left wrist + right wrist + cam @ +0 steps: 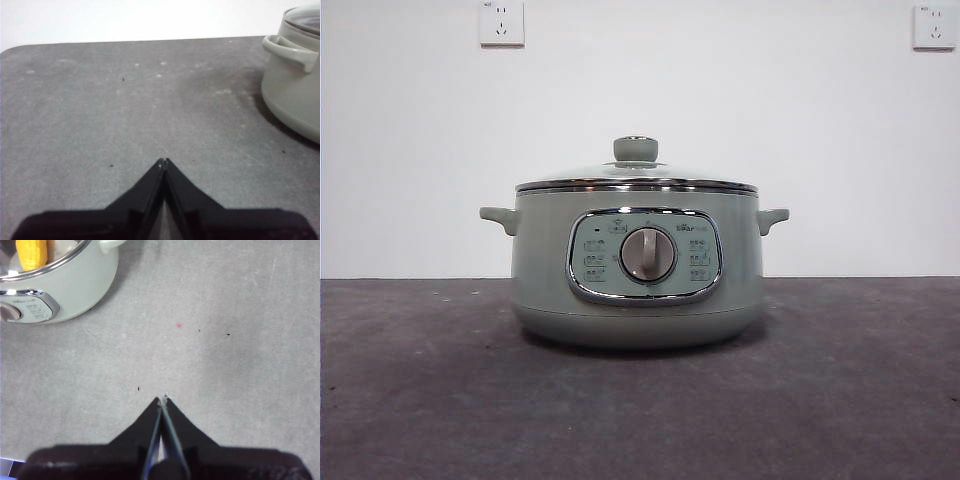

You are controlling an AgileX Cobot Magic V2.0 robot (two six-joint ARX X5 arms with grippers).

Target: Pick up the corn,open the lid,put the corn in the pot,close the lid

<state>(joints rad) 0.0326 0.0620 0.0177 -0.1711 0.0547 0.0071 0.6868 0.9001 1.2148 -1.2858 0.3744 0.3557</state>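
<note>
Both my grippers, left (163,161) and right (163,399), hover pinched together, holding nothing. Corn (31,254) sits in the pot (638,265), lid (636,172) on.

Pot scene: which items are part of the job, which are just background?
Job:
- pot
- lid, seated on the pot
- corn, seen through the lid inside the pot
- left hand, shut, off to the pot's side
- right hand, shut, off to the other side

Background:
- two wall sockets
- table
</note>
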